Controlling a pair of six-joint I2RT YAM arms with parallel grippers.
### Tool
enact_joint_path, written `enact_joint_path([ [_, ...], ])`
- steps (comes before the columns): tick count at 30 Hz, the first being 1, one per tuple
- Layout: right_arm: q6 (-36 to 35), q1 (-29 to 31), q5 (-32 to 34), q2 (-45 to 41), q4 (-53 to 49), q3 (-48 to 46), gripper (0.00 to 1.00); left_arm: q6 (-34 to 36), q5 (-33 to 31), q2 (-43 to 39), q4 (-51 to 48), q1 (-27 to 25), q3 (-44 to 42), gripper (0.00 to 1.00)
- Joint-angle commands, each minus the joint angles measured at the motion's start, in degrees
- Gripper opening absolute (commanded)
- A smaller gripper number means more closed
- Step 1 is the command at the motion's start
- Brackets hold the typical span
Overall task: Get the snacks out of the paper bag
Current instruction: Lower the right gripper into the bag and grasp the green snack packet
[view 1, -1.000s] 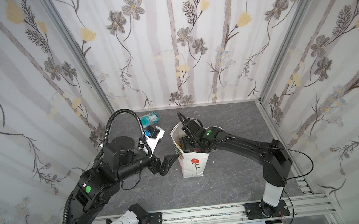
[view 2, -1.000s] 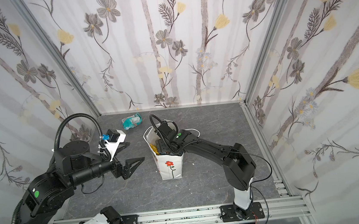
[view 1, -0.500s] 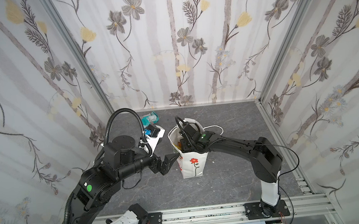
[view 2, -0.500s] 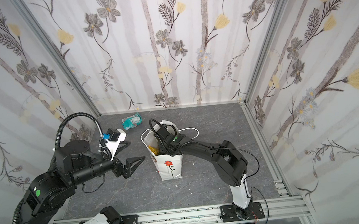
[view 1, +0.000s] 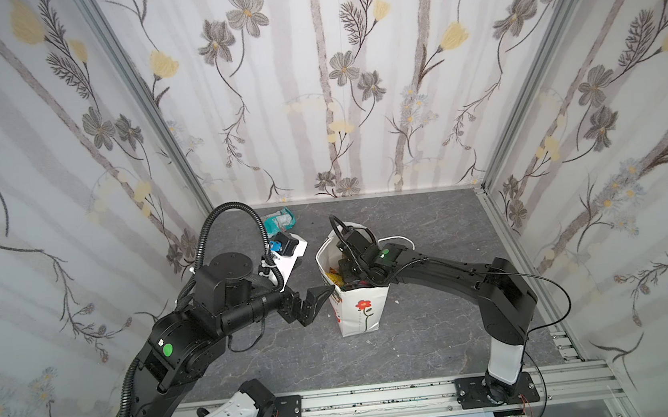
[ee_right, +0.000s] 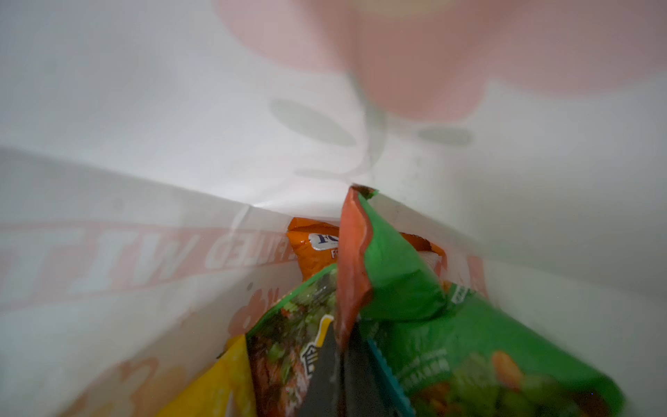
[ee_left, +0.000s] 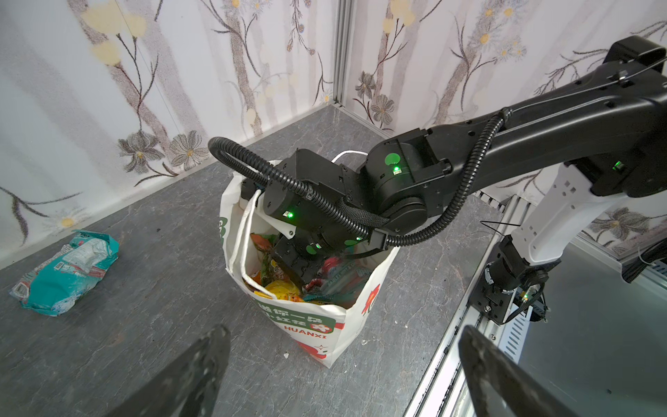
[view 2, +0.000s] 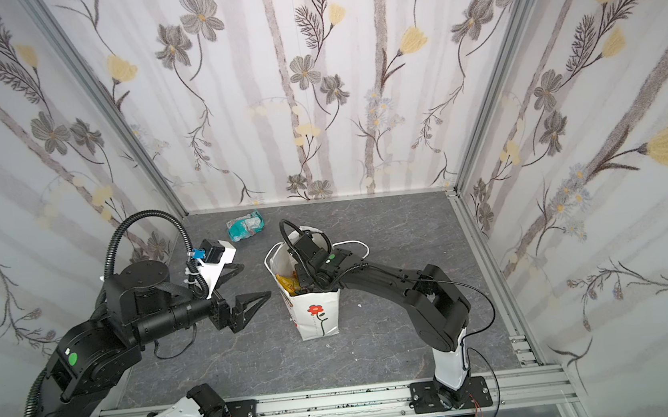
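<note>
The white paper bag [view 1: 360, 313] [view 2: 318, 317] [ee_left: 306, 325] with a red flower print stands upright mid-table. My right gripper [ee_right: 341, 364] [ee_left: 299, 265] reaches down into its mouth and is shut on the orange edge of a green-orange packet [ee_right: 404, 289]. Around it inside lie other snacks: an orange FOX'S packet [ee_right: 314, 249] and a yellow packet [ee_right: 216, 390] [ee_left: 281, 289]. One teal packet [view 1: 279, 222] [view 2: 245, 225] [ee_left: 65, 270] lies on the table behind the bag, to its left. My left gripper [view 1: 312, 299] [view 2: 249, 305] [ee_left: 343, 335] hovers open and empty just left of the bag.
Flowered walls close in the grey table [view 1: 440, 333] on three sides. An aluminium rail [view 1: 384, 397] with both arm bases runs along the front. A white cord handle [ee_left: 249, 234] hangs into the bag's mouth; another [view 1: 398, 239] flops over the far side.
My right gripper has sunk deeper into the bag and its jaws have closed on the green-orange packet's edge. The left gripper has stayed open beside the bag.
</note>
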Motion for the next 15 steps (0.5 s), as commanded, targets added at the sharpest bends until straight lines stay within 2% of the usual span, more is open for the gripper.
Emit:
enact_joint_path([
  [1,-0.13,0.06,0.78,-2.00,0.75,0.11,0.00,-0.26,-0.19,-0.14,1.55,-0.02,-0.16,1.00],
  [15,-0.99,0.08,2.07,-7.64,0.14,1.09,0.00,-0.70,-0.41,-0.18,1.92,-0.04,-0.29,1.00],
])
